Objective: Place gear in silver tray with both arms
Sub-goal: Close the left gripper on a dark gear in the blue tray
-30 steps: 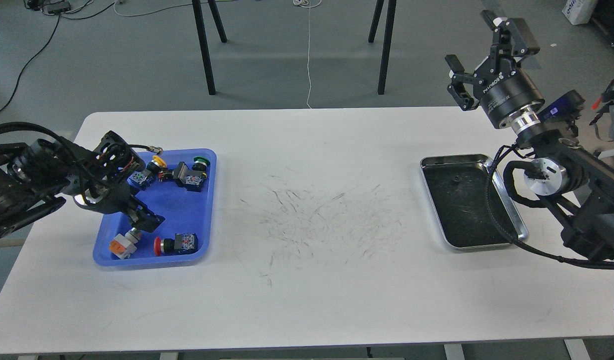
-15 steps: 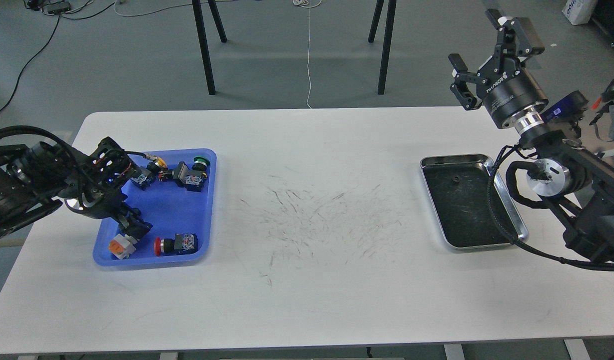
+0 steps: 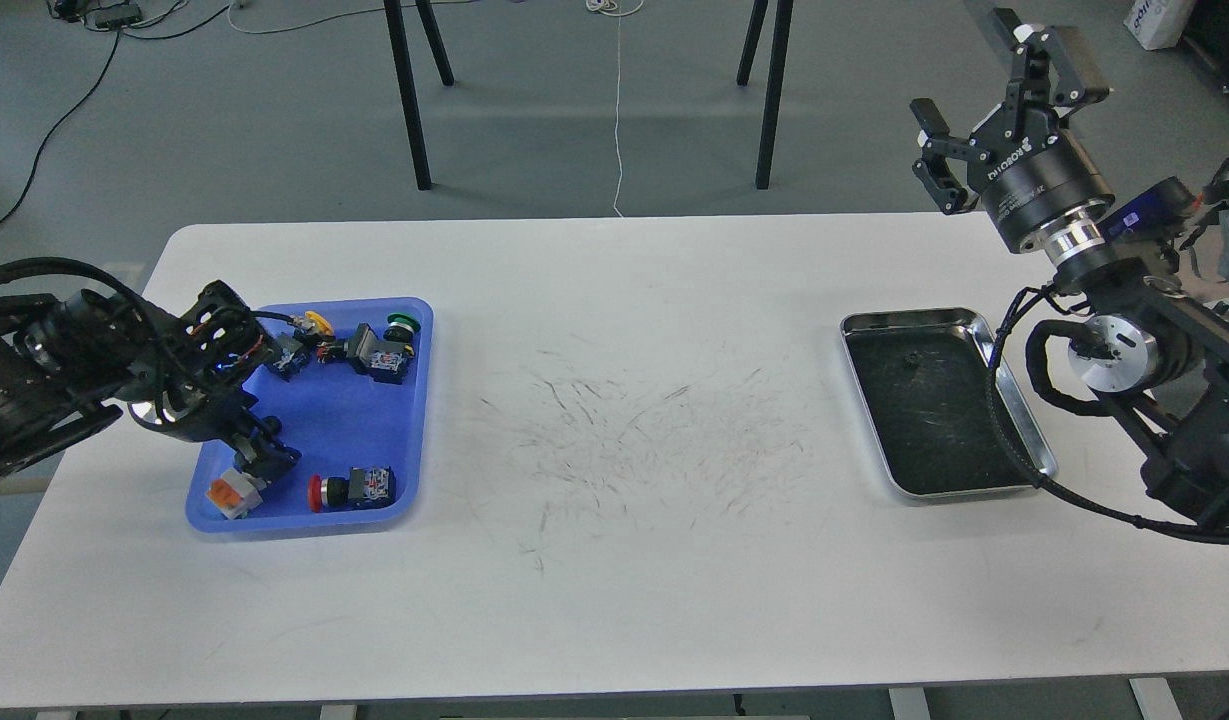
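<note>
So the white worktop (image 3: 614, 600) has a blue plastic tray (image 3: 374, 430) on its left side and the silver tray (image 3: 1024, 420) over on the right, well apart, with a patch of dark scuff marks (image 3: 634, 440) between them. The silver tray sits flat near the right edge, shiny rim, dark scratched bottom, and there's one tiny dark thing (image 3: 912, 360) lying in its far part; too small for me to say what it is.

The blue tray is full of push-button switch parts: a yellow-capped one (image 3: 316, 322) and a green-capped one (image 3: 402, 324) along the far side, a red-capped one (image 3: 349, 489) near the front, and an orange-and-white piece (image 3: 229, 493) in the front left corner.

The left tool (image 3: 264, 455) is down inside the blue tray, right at that orange-and-white piece. It's dark and seen at an awkward angle, so I honestly can't tell whether its fingers are apart or clamped on anything.

The right tool (image 3: 984, 90) is held up high beyond the far right corner of the worktop, pointing away, fingers clearly spread with nothing between them. A black cable (image 3: 1004, 440) from that arm droops across the silver tray's right rim.
</note>
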`<state>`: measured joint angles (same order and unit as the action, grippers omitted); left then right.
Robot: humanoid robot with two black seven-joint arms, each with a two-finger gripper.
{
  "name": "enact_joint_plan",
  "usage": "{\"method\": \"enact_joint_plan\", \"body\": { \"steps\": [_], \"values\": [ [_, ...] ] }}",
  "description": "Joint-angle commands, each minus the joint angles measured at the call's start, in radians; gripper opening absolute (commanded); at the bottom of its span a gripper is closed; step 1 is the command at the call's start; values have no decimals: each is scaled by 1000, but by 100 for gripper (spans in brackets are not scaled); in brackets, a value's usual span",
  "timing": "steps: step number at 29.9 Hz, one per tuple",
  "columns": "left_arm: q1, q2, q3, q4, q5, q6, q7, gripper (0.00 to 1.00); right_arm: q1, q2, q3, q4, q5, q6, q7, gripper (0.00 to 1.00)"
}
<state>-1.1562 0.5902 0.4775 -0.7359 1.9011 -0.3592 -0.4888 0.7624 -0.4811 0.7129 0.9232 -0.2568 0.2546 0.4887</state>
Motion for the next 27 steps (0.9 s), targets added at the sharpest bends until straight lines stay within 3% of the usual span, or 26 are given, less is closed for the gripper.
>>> {"method": "enact_joint_plan", "body": {
  "steps": [1, 10, 27],
  "values": [
    [-4, -3, 1, 1, 1, 0, 0, 78, -8, -4, 0, 2, 1, 0, 0, 98],
    [-10, -12, 13, 4, 1, 0, 0, 63, -11, -11, 2, 28, 1, -5, 0, 98],
    [-19, -44, 15, 33, 24, 2, 0, 49, -21, -31, 17, 49, 1, -6, 0, 98]
  ]
}}
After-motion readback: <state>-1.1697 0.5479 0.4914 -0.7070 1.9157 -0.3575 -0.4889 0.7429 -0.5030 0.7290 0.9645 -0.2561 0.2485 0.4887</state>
